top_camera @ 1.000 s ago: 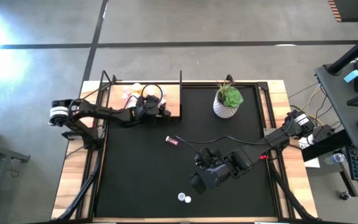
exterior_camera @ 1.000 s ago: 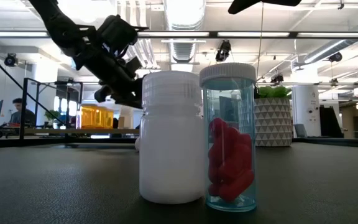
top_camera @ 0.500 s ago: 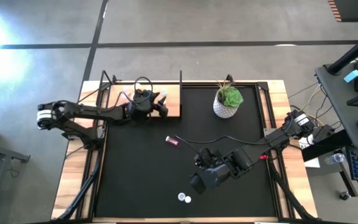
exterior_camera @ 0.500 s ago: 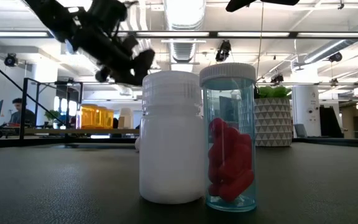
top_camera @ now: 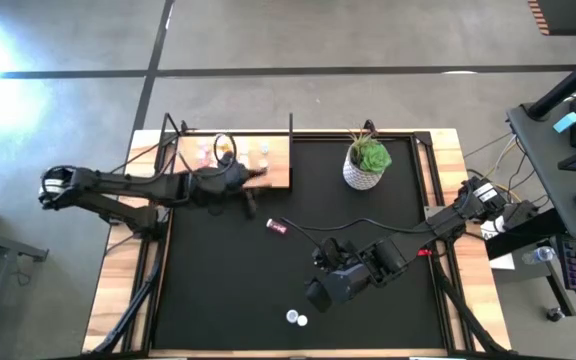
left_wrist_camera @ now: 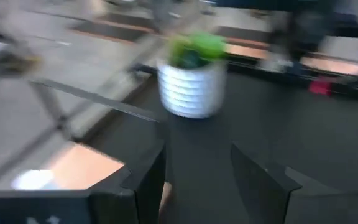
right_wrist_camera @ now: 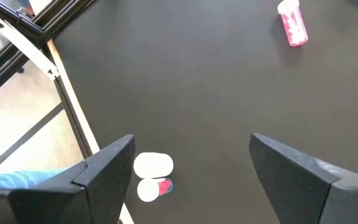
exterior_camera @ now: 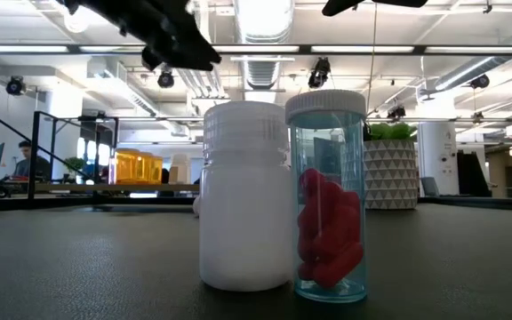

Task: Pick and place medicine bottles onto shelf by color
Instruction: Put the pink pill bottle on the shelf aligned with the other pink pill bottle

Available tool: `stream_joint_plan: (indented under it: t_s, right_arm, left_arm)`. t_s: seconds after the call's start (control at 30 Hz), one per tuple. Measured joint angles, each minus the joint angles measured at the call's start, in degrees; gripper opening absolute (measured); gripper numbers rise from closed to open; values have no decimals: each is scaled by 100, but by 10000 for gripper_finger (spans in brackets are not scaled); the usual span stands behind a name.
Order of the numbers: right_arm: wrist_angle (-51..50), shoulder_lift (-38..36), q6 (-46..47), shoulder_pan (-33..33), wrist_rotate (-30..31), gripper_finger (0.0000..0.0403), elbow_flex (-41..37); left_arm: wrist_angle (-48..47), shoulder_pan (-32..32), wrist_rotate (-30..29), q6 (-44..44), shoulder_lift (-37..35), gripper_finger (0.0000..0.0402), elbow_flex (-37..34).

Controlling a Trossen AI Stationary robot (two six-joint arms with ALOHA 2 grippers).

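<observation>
**Three bottles off the shelf, both grippers empty**

Three bottles sit on the black mat, so your sorting is not finished. Several small bottles stand on the shelf at the upper left of the high view, grouped there because that board is their target.

Your left gripper hangs at the shelf's lower edge, high above the mat. Its fingers stand apart with nothing between them, and its wrist view looks across the mat toward the plant.

The pink bottle lies on its side near mid-frame, just below and right of that gripper; I judge it the nearest pick for your left arm.

Your right gripper waits low in the frame, jaws wide and empty. The white bottle and the clear bottle holding red pills stand upright and touching at the bottom centre, just below it. In the right wrist view they show between the fingers, so that arm looks aimed at the pair.
</observation>
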Motion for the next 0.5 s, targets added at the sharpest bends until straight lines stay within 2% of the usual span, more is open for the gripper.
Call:
stream_joint_plan:
  t_s: [0.2,0.5]
  right_arm:
    - [0,0,-5,0,0,306,0]
    - [2,0,3,0,0,306,0]
  left_arm:
    - [-513,-584,828,-921,1,164,-16]
    - [-1415,-1705,972,-1330,194,164,-25]
